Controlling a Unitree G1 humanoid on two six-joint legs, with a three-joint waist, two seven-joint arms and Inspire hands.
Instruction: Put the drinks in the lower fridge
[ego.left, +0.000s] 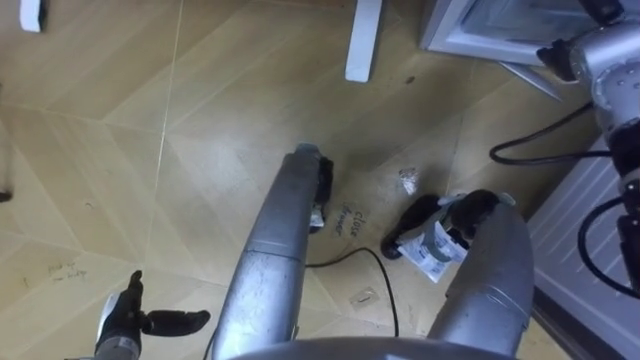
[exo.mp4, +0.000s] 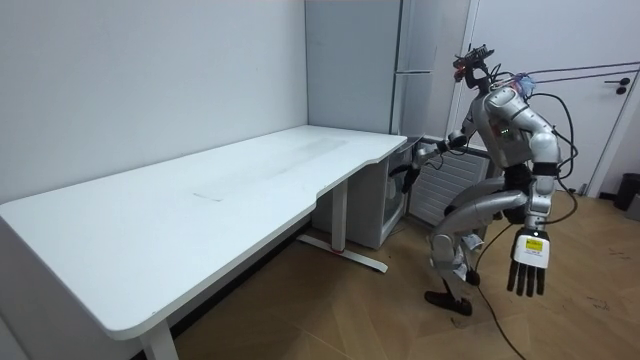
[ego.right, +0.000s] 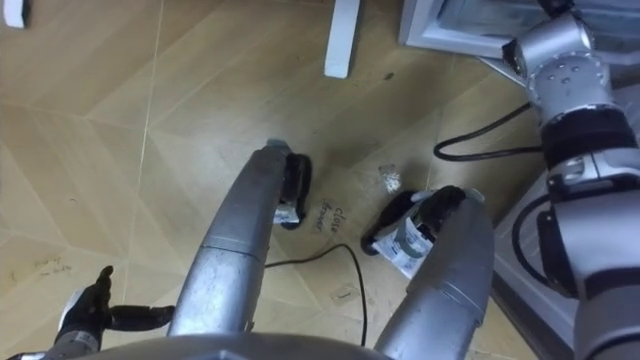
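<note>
Through the left eye view, the floor (ego.left: 200, 130) is pale wood laid in large angled panels with thin seams, smooth with a dull sheen. The left hand (ego.left: 125, 315) hangs low over it, fingers loosely spread, thumb out to the side, holding nothing. Well beyond that hand, a flat white desk leg (ego.left: 362, 40) meets the boards. Off to its right is the pale frame of the lower fridge (ego.left: 445, 40), bluish inside. Between hand and fridge lies a small crumpled white scrap (ego.left: 407, 180).

The right eye view gives the same floor. Here the metal right arm runs up towards the fridge frame, past a ribbed grey panel (ego.right: 520, 250).

From the room view, the robot stands bent-kneed at the end of a broad white desk (exo.mp4: 200, 200), a smooth matt top with a curved front edge, set against a plain white wall (exo.mp4: 150, 70). The left hand hangs straight-fingered beside its knee. The right hand (exo.mp4: 407, 175) reaches out to the low white fridge box under the desk end, below a tall grey cabinet (exo.mp4: 350, 60). Its fingers are open, and it holds no drink (it is only a dark shape against the box).
</note>
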